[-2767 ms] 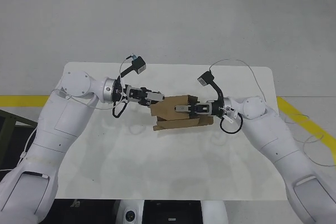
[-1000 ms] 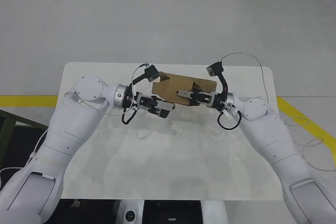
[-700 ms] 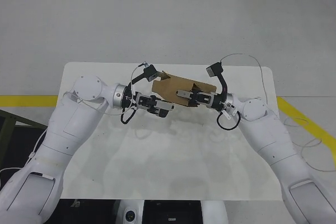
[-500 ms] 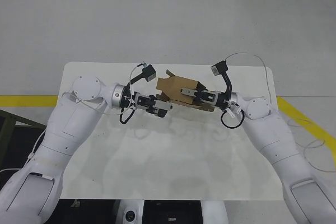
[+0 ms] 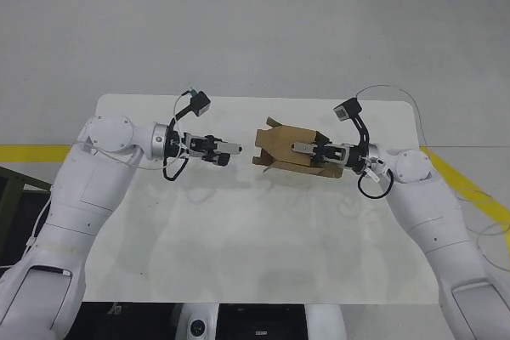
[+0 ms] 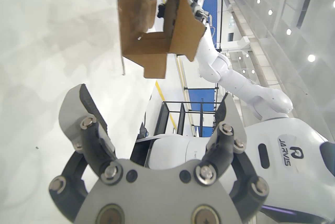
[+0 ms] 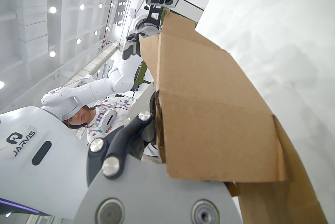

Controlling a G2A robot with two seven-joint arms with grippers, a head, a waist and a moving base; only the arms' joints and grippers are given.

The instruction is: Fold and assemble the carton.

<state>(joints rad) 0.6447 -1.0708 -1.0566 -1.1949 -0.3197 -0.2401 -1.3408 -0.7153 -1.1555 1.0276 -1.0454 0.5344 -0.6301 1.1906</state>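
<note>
Table: the white table lies under both arms, and the action is up at its far half.
Carton: the brown corrugated cardboard carton is popped open into a tube lying on its side. It sits at the tips of the right gripper, with its open mouth facing the left one. Its lower edge is clear of the table.
Right gripper: the right gripper is clamped on a wall of the carton, with one finger reaching inside the tube, so the carton sits straight ahead of the wrist.
Left gripper: the left gripper has its fingers spread wide and carries nothing. It's lined up on the carton's open mouth, with a clear gap between them.
End flaps: the end flaps on the side facing the left gripper are splayed outward, none tucked in.
Step in hand: by my read the tube is squared up and the flaps on this end come next, so there's plenty left to do.
Next move: the left gripper would need to close the gap and push a flap inward. The right one has to hold firm, or the tube could skew back flat.
</note>
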